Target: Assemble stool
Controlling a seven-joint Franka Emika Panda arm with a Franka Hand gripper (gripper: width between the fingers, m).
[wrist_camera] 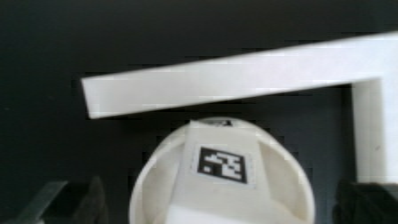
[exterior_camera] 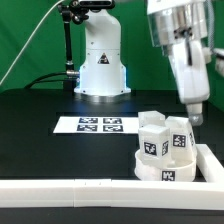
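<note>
White plastic stool [exterior_camera: 163, 152], a round seat disc with short blocky tagged legs standing on it, sits in the corner of the long white rail border [exterior_camera: 214, 162]. Above it hangs the two-finger gripper [exterior_camera: 193, 112], jaws spread wide and holding nothing. Farther back, the marker board [exterior_camera: 87, 125] lies flat on the black table [exterior_camera: 40, 140].

A black table [exterior_camera: 40, 140] fills the foreground beneath a green backdrop [exterior_camera: 30, 40]. The marker board [exterior_camera: 99, 124] lies flat near the table's centre. A long white rail [exterior_camera: 60, 190] borders the near edge under even lighting.
</note>
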